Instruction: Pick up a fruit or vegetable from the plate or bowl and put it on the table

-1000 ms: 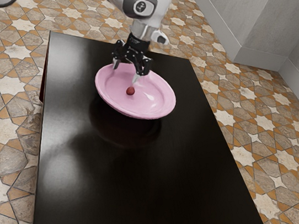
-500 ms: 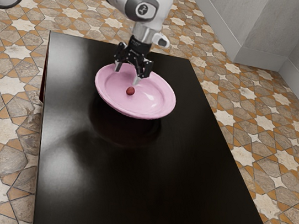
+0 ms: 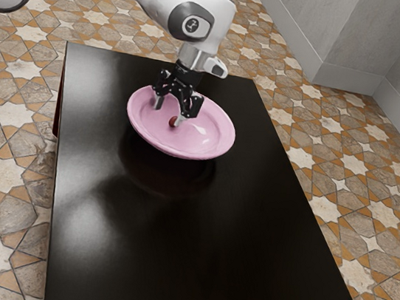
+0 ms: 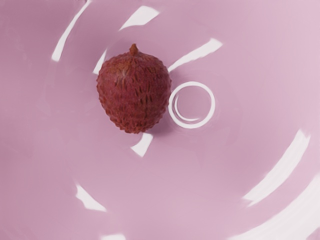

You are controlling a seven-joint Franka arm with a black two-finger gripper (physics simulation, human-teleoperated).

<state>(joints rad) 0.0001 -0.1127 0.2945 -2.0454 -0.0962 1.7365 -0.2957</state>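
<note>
Red lychee [image 4: 134, 92]: on our plate [image 3: 213, 138], near our end effector [image 3: 168, 114]
End effector: over the plate, fingers apart, released by us

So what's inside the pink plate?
One bumpy red fruit sits in the plate. My open gripper hangs over the plate. The fruit covers the bit of plate right under it, so I can't see that spot.

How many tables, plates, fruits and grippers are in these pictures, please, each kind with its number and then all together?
Black table: 1
Pink plate: 1
Dark red, bumpy fruit: 1
Black gripper: 1
Total: 4
</note>
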